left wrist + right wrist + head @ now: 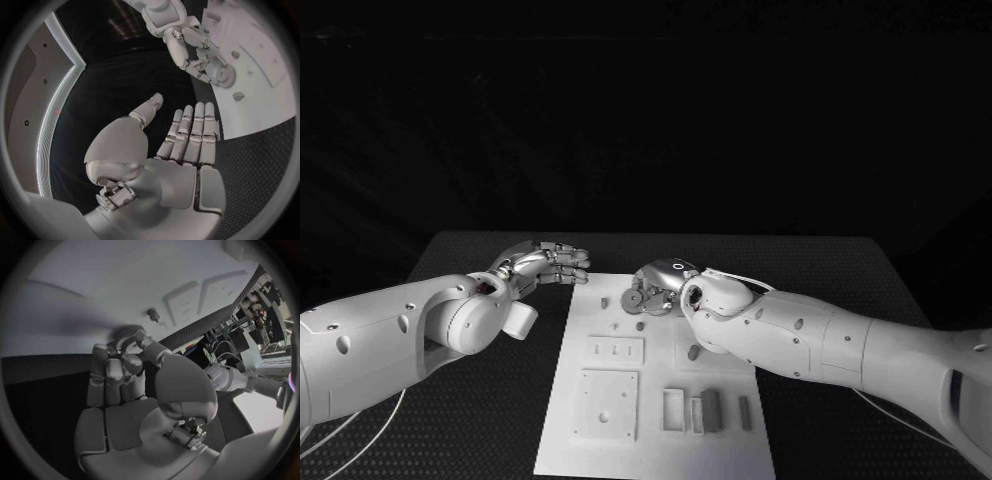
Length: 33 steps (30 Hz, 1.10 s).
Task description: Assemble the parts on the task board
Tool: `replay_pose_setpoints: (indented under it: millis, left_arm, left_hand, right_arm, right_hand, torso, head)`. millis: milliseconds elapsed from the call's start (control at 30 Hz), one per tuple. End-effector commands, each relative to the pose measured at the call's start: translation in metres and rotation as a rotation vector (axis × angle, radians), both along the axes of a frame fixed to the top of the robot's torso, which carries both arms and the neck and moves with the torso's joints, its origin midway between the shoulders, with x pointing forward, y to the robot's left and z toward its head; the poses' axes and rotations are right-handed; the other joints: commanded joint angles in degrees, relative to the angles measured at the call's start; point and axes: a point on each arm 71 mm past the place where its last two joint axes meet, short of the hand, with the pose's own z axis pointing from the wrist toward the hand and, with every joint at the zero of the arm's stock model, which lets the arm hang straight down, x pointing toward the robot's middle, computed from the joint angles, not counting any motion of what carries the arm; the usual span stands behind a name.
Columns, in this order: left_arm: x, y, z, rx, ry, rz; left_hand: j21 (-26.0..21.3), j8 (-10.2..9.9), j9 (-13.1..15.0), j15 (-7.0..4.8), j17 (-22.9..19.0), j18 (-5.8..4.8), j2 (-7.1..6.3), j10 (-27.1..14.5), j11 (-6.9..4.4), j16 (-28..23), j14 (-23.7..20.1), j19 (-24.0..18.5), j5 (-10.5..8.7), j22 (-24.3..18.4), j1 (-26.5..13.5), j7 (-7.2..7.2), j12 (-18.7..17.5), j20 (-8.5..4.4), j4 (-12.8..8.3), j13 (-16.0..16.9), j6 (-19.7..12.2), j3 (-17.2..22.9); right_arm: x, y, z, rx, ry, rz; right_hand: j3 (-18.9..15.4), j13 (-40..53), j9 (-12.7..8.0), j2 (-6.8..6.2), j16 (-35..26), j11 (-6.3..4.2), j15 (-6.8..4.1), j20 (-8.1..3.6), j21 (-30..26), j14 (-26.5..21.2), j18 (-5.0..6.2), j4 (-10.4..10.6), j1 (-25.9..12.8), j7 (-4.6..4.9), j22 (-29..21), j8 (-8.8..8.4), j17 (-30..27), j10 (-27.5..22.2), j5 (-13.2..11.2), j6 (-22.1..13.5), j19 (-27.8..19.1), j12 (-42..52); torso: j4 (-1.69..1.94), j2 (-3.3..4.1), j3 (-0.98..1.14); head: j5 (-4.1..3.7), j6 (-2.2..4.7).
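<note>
The white task board (653, 440) lies lengthwise in the middle of the table. My right hand (664, 283) hovers over its far end and pinches a round toothed gear (633, 298) between thumb and fingers; the gear (129, 333) sits at the fingertips just above the board (75, 285), near a small upright peg (153, 315). From the left wrist, the same gear (224, 77) shows under the right hand (199, 52). My left hand (545, 262) floats left of the board's far corner with straight fingers (190, 132) and nothing in it.
On the board lie a small peg (604, 301), another (642, 325), a three-slot plate (616, 350), a larger square plate (607, 403) and several upright blocks (711, 408) near the front. Black table (473, 420) flanks the board on both sides.
</note>
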Motion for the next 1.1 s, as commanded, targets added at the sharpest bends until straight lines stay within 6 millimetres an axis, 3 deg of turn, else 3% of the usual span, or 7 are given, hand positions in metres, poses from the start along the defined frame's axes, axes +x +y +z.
replay_pose_setpoints:
  millis: [33, 600, 733, 800, 900, 1100]
  left_arm:
    - [-0.0004, -0.0023, 0.0011, -0.010, -0.004, -0.016]
    - [0.0001, -0.0017, 0.0013, -0.010, -0.008, -0.011]
    - [0.0002, -0.0020, 0.0014, -0.010, -0.010, -0.010]
    - [0.0003, -0.0017, 0.0016, -0.009, -0.014, -0.005]
    - [0.0005, -0.0011, 0.0016, -0.009, -0.014, -0.004]
    - [0.0004, -0.0024, 0.0014, -0.010, -0.012, -0.009]
  left_hand:
    - [-0.28, -0.31, -0.05, 0.32, 0.10, 0.27, -0.10, -0.10, 0.20, -0.40, -0.18, -0.40, 0.10, 0.09, -0.39, 1.13, -0.24, -0.12, -0.07, -0.02, -0.30, -0.39]
    - [-0.28, -0.30, -0.06, 0.32, 0.13, 0.29, -0.01, -0.06, 0.20, -0.42, -0.16, -0.39, 0.10, 0.11, -0.36, 1.15, -0.26, -0.11, -0.05, -0.01, -0.29, -0.37]
    - [-0.28, -0.30, -0.06, 0.32, 0.14, 0.29, 0.00, -0.05, 0.20, -0.42, -0.16, -0.39, 0.10, 0.11, -0.36, 1.15, -0.26, -0.11, -0.06, -0.01, -0.28, -0.37]
    - [-0.28, -0.30, -0.05, 0.32, 0.14, 0.29, 0.01, -0.04, 0.20, -0.42, -0.15, -0.39, 0.10, 0.12, -0.36, 1.15, -0.26, -0.11, -0.05, 0.00, -0.28, -0.36]
    - [-0.27, -0.28, -0.05, 0.31, 0.16, 0.31, 0.07, 0.02, 0.20, -0.42, -0.11, -0.37, 0.10, 0.13, -0.33, 1.17, -0.25, -0.11, -0.04, 0.01, -0.24, -0.34]
    - [-0.27, -0.26, -0.05, 0.31, 0.18, 0.31, 0.10, 0.05, 0.20, -0.42, -0.10, -0.36, 0.10, 0.14, -0.32, 1.17, -0.25, -0.12, -0.05, 0.02, -0.21, -0.33]
  right_arm:
    - [-0.0011, -0.0010, -0.0082, -0.035, 0.051, 0.009]
    - [0.0027, -0.0081, -0.0087, -0.031, 0.040, -0.044]
    - [0.0022, -0.0084, -0.0066, -0.013, 0.020, -0.052]
    - [0.0017, -0.0077, -0.0048, 0.007, 0.004, -0.055]
    - [0.0009, -0.0060, -0.0033, 0.030, -0.013, -0.053]
    - [0.0008, -0.0058, -0.0023, 0.038, -0.022, -0.063]
  right_hand:
    - [-0.42, -0.10, -0.02, 0.34, -0.18, -0.51, -0.22, 0.14, -0.32, -0.04, 0.34, -0.10, -0.09, -0.21, 0.76, -0.16, 0.01, 0.00, 0.19, -0.18, -0.38, -0.14]
    - [-1.04, -0.11, 0.05, 0.83, -0.26, -0.68, -0.38, 0.35, -0.43, -0.31, 0.34, 0.04, -1.24, -0.38, 0.75, -0.11, 0.00, -0.27, 0.19, -0.65, -0.59, -0.28]
    - [-1.13, -0.03, 0.49, 0.87, -0.13, -0.23, -0.04, 0.29, -0.35, -0.19, 0.34, 0.04, -1.62, 0.12, 0.76, 0.92, 0.04, -0.16, 0.20, 0.99, -0.42, -0.12]
    - [-1.45, 0.02, 1.08, 0.58, -0.04, 0.40, 0.54, 0.32, -0.28, -0.05, 0.34, 0.58, -2.73, 0.76, 0.75, 2.42, 0.05, -0.12, 0.18, 3.75, -0.23, 0.01]
    - [-1.44, 0.21, 1.74, -0.73, 0.12, -0.30, 0.09, 0.29, -0.23, 0.57, 0.34, 2.26, -4.89, -0.02, 0.63, 4.29, 0.51, -0.22, 0.19, 7.36, 0.26, 0.30]
    - [-0.58, 0.34, 1.93, -2.30, 0.17, -1.10, -0.80, -0.11, -0.24, 1.10, 0.34, 3.90, -6.03, -0.81, 0.52, 4.90, 0.90, -0.11, 0.20, 8.88, 0.68, 0.51]
  torso:
    - [-0.01, -0.01, 0.01]
    - [-0.10, 0.03, 0.19]
    - [-0.12, 0.00, 0.19]
    - [-0.08, 0.00, 0.19]
    - [-0.08, 0.01, 0.16]
    - [-0.05, -0.01, 0.12]
  head:
    - [0.00, -0.07]
    - [0.00, -0.14]
    - [-0.01, -0.12]
    - [-0.02, -0.11]
    - [-0.01, -0.06]
    - [-0.09, -0.06]
